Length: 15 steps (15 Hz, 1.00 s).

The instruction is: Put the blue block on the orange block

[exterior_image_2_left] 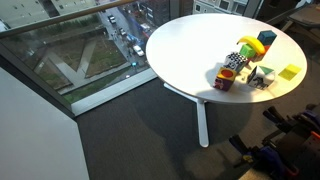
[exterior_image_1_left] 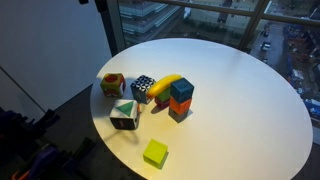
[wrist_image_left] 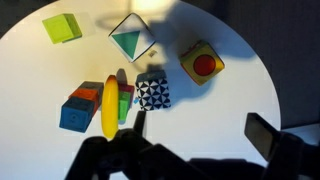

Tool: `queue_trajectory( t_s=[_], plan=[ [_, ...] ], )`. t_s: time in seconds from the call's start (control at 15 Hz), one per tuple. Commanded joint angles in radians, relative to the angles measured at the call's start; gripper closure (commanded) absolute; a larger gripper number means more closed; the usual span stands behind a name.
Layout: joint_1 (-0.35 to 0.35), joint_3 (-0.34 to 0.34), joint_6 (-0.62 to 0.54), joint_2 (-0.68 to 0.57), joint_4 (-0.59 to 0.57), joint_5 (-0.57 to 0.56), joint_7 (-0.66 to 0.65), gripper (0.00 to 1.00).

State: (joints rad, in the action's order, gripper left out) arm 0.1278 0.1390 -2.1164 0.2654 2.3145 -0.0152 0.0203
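The blue block (exterior_image_1_left: 181, 90) appears to sit on top of the orange block (exterior_image_1_left: 179, 110), right of the middle of the round white table (exterior_image_1_left: 250, 100). In the wrist view the blue block (wrist_image_left: 72, 118) shows at the left with the orange block (wrist_image_left: 88, 93) touching it. The pair also shows in an exterior view, blue (exterior_image_2_left: 267, 38) above orange (exterior_image_2_left: 262, 47). My gripper (wrist_image_left: 200, 135) is open and empty, above the table and apart from the blocks, to the right of the checkered cube. It does not show in either exterior view.
A yellow banana (wrist_image_left: 109, 105) lies against the stack. Nearby are a black-and-white checkered cube (wrist_image_left: 153, 92), a multicoloured cube (wrist_image_left: 203, 63), a white-and-green cube (wrist_image_left: 129, 39) and a lime green block (wrist_image_left: 61, 27). A window drop lies beyond the table (exterior_image_2_left: 90, 60).
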Motion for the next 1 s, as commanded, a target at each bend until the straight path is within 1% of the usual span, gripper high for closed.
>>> queue_trajectory(
  t_s=[0.0, 0.27, 0.33, 0.53, 0.93],
  plan=[
    [-0.014, 0.006, -0.009, 0.072, 0.036, 0.035, 0.065, 0.0],
    [-0.018, 0.006, 0.018, 0.119, 0.052, 0.043, 0.097, 0.0],
    [-0.012, 0.0, 0.003, 0.074, 0.027, 0.03, 0.068, 0.0],
    [-0.012, 0.0, 0.007, 0.097, 0.04, 0.03, 0.071, 0.0],
    [-0.013, 0.0, 0.007, 0.099, 0.043, 0.03, 0.072, 0.0]
  ],
)
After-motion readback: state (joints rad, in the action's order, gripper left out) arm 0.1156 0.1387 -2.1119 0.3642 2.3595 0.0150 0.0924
